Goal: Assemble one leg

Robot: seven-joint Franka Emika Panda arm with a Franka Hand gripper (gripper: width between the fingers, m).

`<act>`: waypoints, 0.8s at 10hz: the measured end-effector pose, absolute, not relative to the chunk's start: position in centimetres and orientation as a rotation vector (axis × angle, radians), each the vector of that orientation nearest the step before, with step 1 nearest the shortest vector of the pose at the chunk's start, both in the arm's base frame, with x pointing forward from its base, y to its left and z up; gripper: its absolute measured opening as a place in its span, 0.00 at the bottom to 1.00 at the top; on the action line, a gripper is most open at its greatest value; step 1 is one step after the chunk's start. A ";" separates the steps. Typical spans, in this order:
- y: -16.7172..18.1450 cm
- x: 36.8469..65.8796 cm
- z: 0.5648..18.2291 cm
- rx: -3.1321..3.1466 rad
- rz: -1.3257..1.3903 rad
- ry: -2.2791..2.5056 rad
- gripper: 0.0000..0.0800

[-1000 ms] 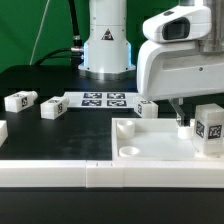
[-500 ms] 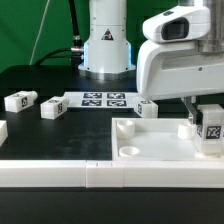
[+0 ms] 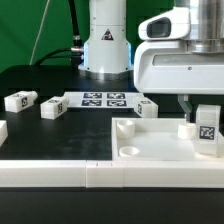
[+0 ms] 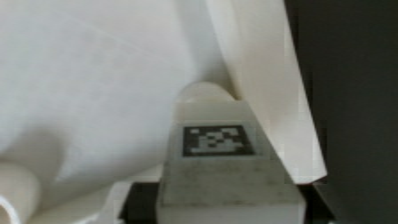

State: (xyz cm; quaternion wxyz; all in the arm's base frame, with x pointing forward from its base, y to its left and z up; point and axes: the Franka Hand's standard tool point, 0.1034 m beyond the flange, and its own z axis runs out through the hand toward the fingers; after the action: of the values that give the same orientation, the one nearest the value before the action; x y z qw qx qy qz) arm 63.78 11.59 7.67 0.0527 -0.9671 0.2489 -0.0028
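My gripper point(image 3: 205, 112) is shut on a leg point(image 3: 207, 129), a small white post with a black-and-white tag. It holds the leg upright over the right part of the large white panel point(image 3: 150, 140). In the wrist view the leg point(image 4: 217, 140) runs out from between my fingers point(image 4: 150, 200), tag facing the camera, with the panel point(image 4: 89, 90) behind it. I cannot tell whether the leg's lower end touches the panel.
Four loose legs lie on the black table: three at the exterior view's left point(image 3: 20, 101) point(image 3: 52, 108) and one point(image 3: 146, 108) behind the panel. The marker board point(image 3: 100, 98) lies before the robot base. The panel has a round hole point(image 3: 130, 152) near its front left corner.
The gripper has turned in place. The leg stays in the grip over the panel's right part.
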 end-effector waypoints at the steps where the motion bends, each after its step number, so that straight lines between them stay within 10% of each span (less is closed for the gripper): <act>1: 11.6 63.8 7.7 -2.897 -0.004 0.909 0.37; 8: 12.3 63.5 7.5 -2.356 0.058 1.927 0.37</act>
State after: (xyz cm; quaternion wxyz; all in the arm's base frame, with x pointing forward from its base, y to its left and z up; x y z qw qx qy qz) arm 63.45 12.29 7.48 0.0487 -0.7730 0.6323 0.0191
